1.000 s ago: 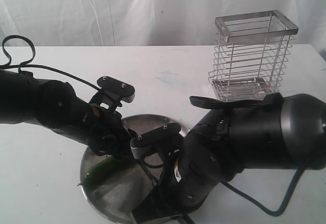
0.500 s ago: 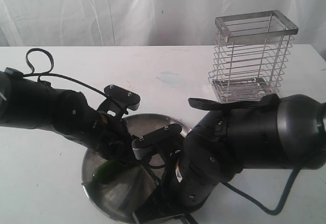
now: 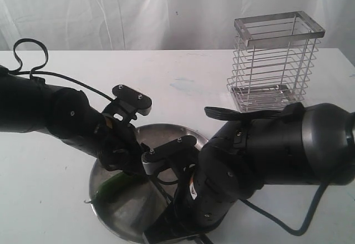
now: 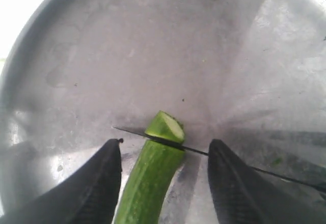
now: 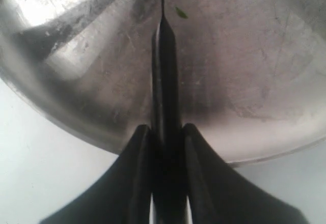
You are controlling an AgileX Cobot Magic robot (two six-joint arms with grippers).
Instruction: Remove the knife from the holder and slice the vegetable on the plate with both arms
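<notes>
- Two grippers over one plate (image 3: pixel 180 133), both working low above the steel.
- Right gripper (image 5: pixel 164 137): fingers pressed together on the black handle of the knife (image 5: pixel 164 76), one finger to each side, handle running straight out between them. Blade points away across the plate's floor, edge-on and thin.
- Left gripper (image 4: pixel 164 155): fingers (image 4: pixel 104 175) spread apart, one on each side of the vegetable (image 4: pixel 153 175). Small gaps show between the pads and the green skin; not clamped.
- Vegetable lies flat on the plate, cut blunt end (image 4: pixel 165 126) pale green and facing into the dish, the rest running back between the left fingers.
- Knife blade (image 4: pixel 163 140) crosses the vegetable just behind the blunt end, resting on or into the skin; how deep it sits cannot be told.
- Exterior view: vegetable (image 3: pixel 113 184) sits at the plate's left side, partly under the left arm (image 3: pixel 61 116). Right arm (image 3: pixel 266 155) bulks over the plate's right half and hides the knife there.
- A small green fleck (image 5: pixel 181 13) lies on the plate near the blade.
- Holder (image 3: pixel 274 61) stands upright on the white table (image 3: pixel 183 72), well apart from the plate, behind the right arm, with nothing showing inside its wires.
</notes>
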